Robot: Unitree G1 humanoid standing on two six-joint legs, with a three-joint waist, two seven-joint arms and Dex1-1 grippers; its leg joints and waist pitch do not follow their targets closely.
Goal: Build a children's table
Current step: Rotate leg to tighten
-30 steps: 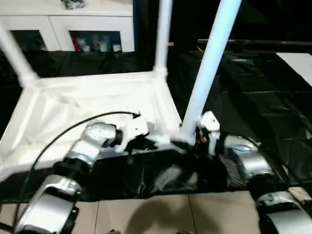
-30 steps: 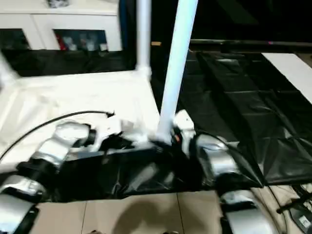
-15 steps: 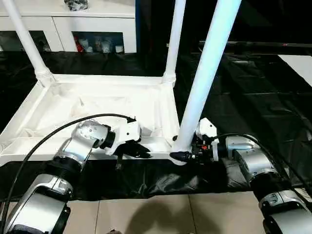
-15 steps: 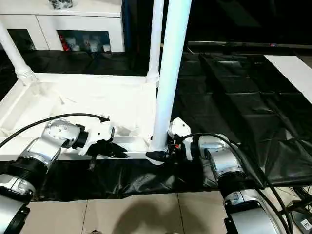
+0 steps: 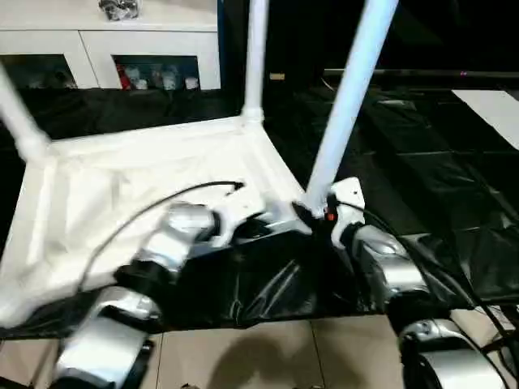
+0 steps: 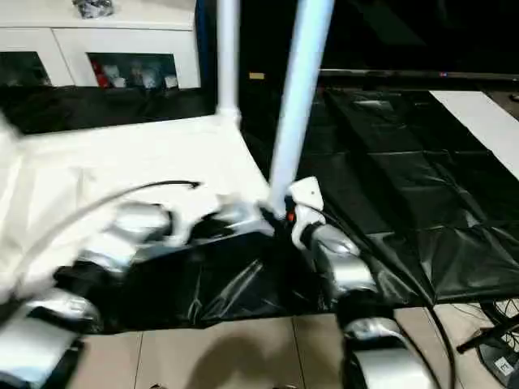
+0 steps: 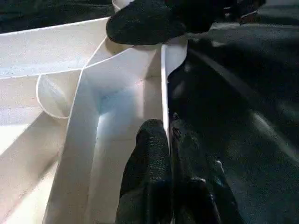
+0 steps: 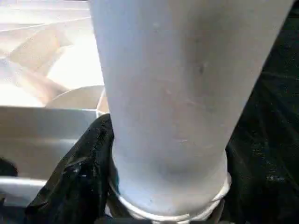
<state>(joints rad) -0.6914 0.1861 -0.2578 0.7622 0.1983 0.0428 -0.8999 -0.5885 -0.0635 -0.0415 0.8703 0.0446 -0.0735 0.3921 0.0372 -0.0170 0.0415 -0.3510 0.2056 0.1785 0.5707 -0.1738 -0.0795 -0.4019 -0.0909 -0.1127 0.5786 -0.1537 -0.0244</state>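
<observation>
Our left gripper (image 7: 169,154) is clamped on the near rim of the upturned children's table (image 5: 138,182), one finger (image 7: 149,154) inside the wall, the other outside. Just right of it, our right gripper (image 5: 312,217) clasps the base of the near-corner leg (image 5: 345,101) at its socket. Black drape (image 5: 422,178) lies underneath; white cabinet (image 5: 105,57) well beyond both.
</observation>
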